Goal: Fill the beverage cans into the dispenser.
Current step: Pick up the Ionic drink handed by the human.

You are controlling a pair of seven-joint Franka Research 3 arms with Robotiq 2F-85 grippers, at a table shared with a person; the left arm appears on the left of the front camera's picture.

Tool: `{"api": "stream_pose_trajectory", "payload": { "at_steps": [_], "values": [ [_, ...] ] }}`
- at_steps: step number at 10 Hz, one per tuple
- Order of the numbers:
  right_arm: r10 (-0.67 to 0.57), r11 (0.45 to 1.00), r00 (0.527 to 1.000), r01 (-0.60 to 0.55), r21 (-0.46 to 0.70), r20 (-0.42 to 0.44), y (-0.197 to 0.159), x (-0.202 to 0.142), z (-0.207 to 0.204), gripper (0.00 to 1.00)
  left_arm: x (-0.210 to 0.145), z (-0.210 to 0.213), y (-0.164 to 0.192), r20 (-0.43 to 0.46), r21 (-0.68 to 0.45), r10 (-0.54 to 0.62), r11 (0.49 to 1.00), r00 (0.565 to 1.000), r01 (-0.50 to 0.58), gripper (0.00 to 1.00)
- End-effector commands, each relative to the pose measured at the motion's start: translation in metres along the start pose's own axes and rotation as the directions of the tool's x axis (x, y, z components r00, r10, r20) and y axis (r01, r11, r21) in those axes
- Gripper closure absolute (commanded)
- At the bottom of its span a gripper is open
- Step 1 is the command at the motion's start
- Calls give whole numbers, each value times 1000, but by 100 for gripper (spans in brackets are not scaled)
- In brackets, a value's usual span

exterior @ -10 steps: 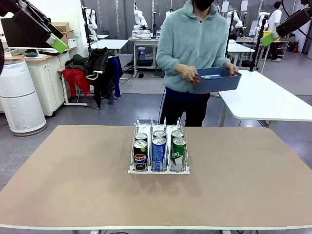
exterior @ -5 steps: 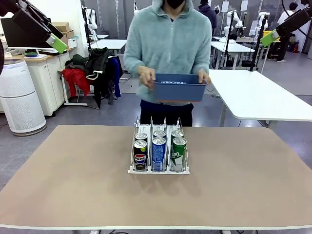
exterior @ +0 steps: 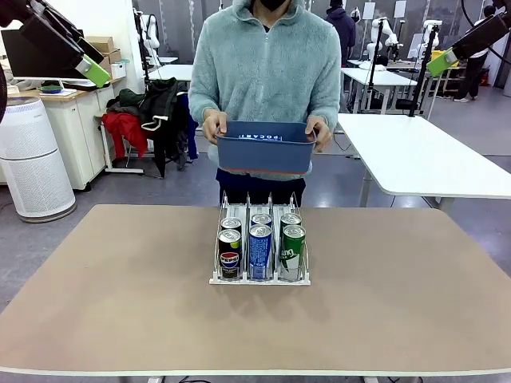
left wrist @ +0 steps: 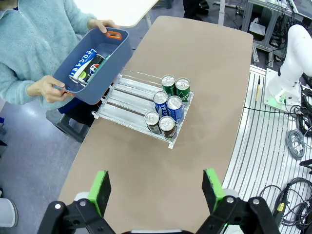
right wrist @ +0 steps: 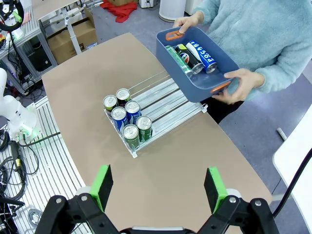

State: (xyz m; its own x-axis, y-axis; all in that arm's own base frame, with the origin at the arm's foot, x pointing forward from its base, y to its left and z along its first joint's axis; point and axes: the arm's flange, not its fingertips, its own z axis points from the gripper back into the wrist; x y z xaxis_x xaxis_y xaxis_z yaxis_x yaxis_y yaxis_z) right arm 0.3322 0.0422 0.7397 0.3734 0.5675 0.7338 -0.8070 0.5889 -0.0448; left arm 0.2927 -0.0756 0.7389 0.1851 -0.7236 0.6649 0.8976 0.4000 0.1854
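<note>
- The dispenser (exterior: 260, 280): a three-lane rack in the middle of the bench (exterior: 120, 303), with its front lip toward the near edge. The far halves of all three lanes are bare.
- Stock in the dispenser, six: two per lane, bunched at the near end. The black can (exterior: 230, 255) is in the left lane, the blue can (exterior: 260, 252) in the middle, and the green can (exterior: 293, 254) in the right. Each has a like one close behind it.
- Dark blue bin (exterior: 265, 152): held at both ends by a person (exterior: 267, 64), above the far edge of the bench just beyond the dispenser and not set down. Loose cans (right wrist: 192, 54) lie on their sides in it.
- Tools: the left tool (left wrist: 156, 187) and the right tool (right wrist: 158, 187) are both high above the bench, jaws fully apart, nothing held.
- Step in hand, as judged: awaiting supply.
  - Best to hold off until the bin rests on the bench.
  - Then take one lying can across its body and feed it into the bare far end of the lane matching its colour.
- Obscured:
  - From the front, the bin's wall hides its contents; from above the count is uncertain, three or four.
  - The rear cans are half hidden behind the front ones.
  - The tool bodies are cut off at the lower edge of the wrist views.
</note>
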Motion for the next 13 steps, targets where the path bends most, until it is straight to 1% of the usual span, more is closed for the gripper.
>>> {"api": "stream_pose_trajectory", "payload": {
  "at_steps": [1,13],
  "values": [
    [1,1000,1000,-1,-1,-3,1,0,-1,0,0,0,0,-2,-4,-2,1000,1000,2,0],
    [1,1000,1000,-1,-1,-3,1,0,-1,0,0,0,0,-2,-4,-2,1000,1000,2,0]
  ]
}}
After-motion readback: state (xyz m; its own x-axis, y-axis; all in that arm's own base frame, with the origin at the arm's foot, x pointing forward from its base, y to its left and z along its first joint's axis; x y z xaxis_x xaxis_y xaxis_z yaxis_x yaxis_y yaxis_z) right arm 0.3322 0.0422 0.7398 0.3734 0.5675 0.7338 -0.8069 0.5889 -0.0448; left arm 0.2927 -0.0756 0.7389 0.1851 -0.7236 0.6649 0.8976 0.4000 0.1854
